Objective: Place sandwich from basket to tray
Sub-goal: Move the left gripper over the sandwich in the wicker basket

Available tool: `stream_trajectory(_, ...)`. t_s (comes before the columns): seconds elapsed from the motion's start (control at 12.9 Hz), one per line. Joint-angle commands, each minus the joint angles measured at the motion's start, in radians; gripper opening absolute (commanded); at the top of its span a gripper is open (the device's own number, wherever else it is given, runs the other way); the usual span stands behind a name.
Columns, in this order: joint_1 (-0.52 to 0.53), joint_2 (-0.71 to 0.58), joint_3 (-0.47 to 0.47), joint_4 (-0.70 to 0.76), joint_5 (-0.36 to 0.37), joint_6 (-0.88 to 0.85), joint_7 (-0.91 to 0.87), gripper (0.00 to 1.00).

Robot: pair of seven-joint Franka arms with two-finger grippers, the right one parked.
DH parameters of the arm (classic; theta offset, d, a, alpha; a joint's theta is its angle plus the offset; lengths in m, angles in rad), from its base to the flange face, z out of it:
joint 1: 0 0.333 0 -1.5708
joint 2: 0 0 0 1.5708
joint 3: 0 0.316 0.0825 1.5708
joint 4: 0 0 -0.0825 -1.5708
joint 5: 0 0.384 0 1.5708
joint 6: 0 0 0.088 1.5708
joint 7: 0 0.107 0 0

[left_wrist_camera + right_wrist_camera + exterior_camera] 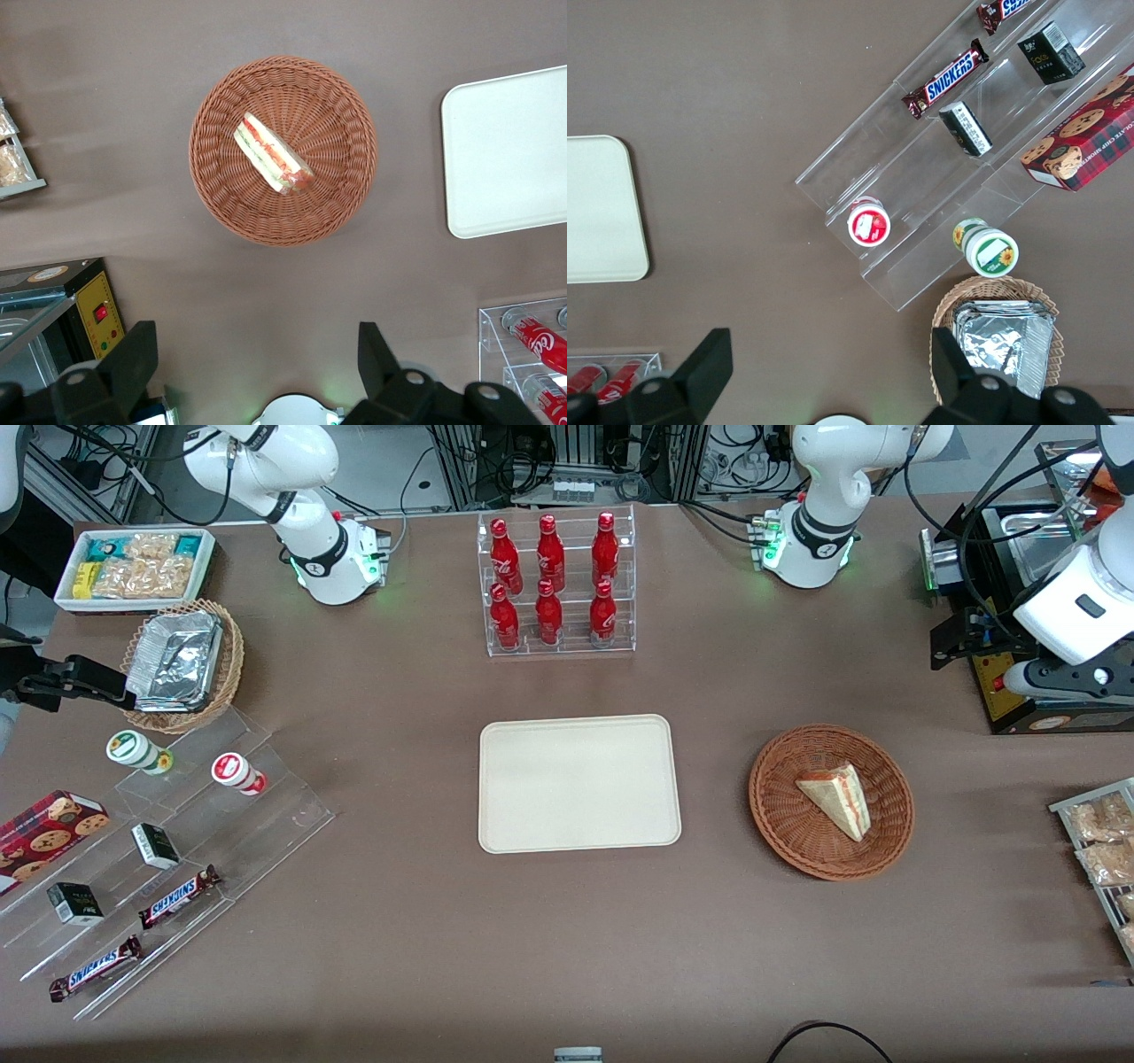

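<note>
Fig.: pre-grasp stage, front-camera order near to far. The sandwich [836, 797] lies on its side inside the round reddish-brown wicker basket [784, 824] on the brown table [399, 957], toward the working arm's end; the cut edge w/ red and green filling shows clearly in the wrist view [273, 153]. The cream tray [579, 783] sits near the table centre, well apart from the basket, nothing on it. Farther from the camera than the tray stands a clear rack of red cola bottles [554, 584]. The left claw [257, 363] hangs high, well apart from the basket [282, 149], farther from the front camera than the basket; its two black fingers [133, 367] are spread wide, holding nothing.

Judgement: step in hand = approach and grasp. To do it well: centre the claw over the wedge, turn the wrist so the fingers close across the two flat bread faces, not along the long cut edge. Descend inside the rim w/o touching the wicker. Squeeze lightly, since soft bread likely deforms, then lift straight up before moving toward the tray.
</note>
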Motion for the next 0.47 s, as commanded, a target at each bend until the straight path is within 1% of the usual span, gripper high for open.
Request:
stream_trajectory(0.0,0.013,0.001,-0.009,0.012,0.008,-0.01,-0.003,1.0)
stream_trajectory(0.23,0.013,0.023,-0.009,0.0,0.01,-0.006,-0.001,1.0)
stream_trajectory(0.39,0.01,0.025,-0.011,-0.044,0.016,0.029,0.0,1.0)
